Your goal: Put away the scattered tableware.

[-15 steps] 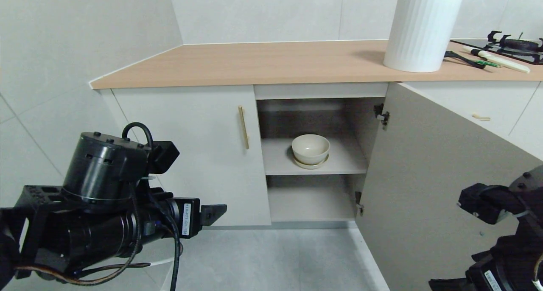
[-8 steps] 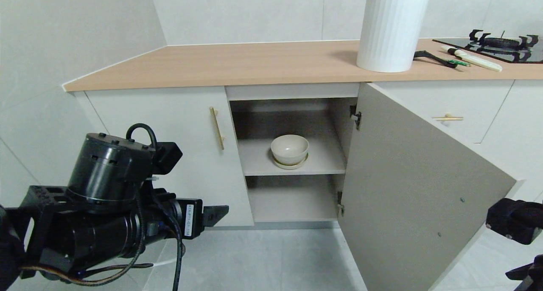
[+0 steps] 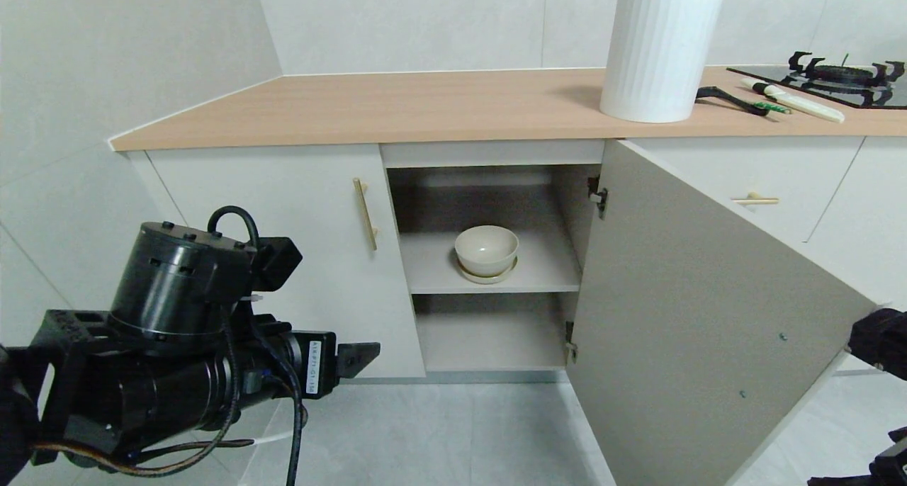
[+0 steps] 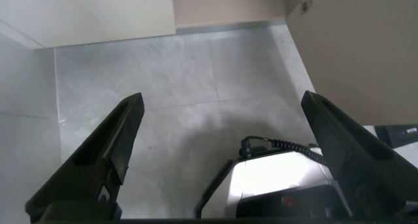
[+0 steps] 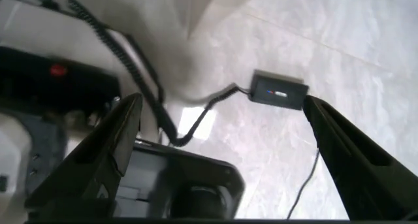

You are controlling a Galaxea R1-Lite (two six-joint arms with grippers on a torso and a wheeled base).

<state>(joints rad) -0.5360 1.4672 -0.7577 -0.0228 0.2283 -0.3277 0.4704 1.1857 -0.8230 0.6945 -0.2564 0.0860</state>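
Left gripper (image 4: pixel 222 101): fingers spread wide, nothing between them. It hangs low before the closed white cabinet door (image 3: pixel 283 259), over the grey floor tiles.
Right gripper (image 5: pixel 222 103): fingers also apart and empty, facing the floor, close to the free edge of the open grey cabinet door (image 3: pixel 694 309).

Task item: the cream round bowl (image 3: pixel 486 248) stands upright on a matching shallow plate (image 3: pixel 487 278), on the upper shelf (image 3: pixel 545 268) of the open cabinet.

On the wood-look countertop (image 3: pixel 397 107) is a tall white ribbed cylinder (image 3: pixel 659 47). Just beside it lie a black-handled utensil (image 3: pixel 730 100) and a cream-handled tool (image 3: pixel 797 100), near the black gas hob (image 3: pixel 843 74).

Judgement: bowl and plate look stowed. The step in hand is either shutting the door or fetching the counter utensils; I cannot tell which. Shutting calls for the right gripper to get onto the door's outer face near the free edge and push it round the hinge.
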